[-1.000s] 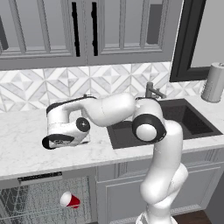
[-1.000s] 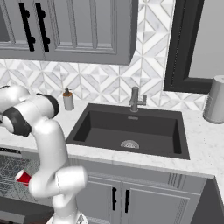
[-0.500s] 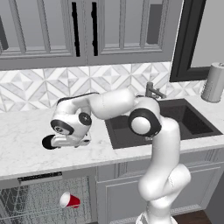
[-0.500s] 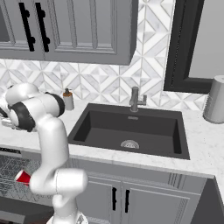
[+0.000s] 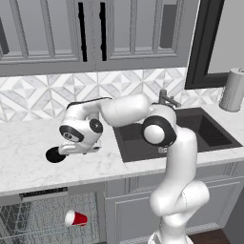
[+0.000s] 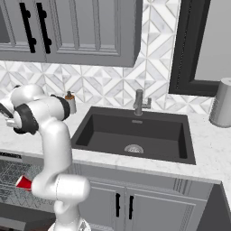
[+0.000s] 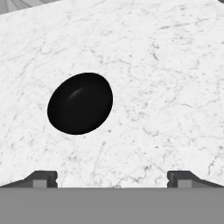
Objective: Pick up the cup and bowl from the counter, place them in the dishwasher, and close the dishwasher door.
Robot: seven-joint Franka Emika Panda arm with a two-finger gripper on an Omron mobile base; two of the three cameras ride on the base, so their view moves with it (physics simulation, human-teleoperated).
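Observation:
The black bowl sits on the white marble counter, to the left of centre between my fingertips and well ahead of them. My gripper is open and holds nothing. In the left base view the gripper points down at the counter, just right of the bowl, whose right part is covered by the hand. The red cup lies on its side in the wire rack of the open dishwasher, and the cup also shows in the right base view. The dishwasher door is partly in view.
The dark sink with its tap lies right of the arm. A soap dispenser stands by the backsplash. A paper towel roll is at the far right. Grey wall cabinets hang above.
The hand has swung from sideways to pointing down at the counter and shifted slightly right. The bowl now shows beside it. The jaws stayed open.

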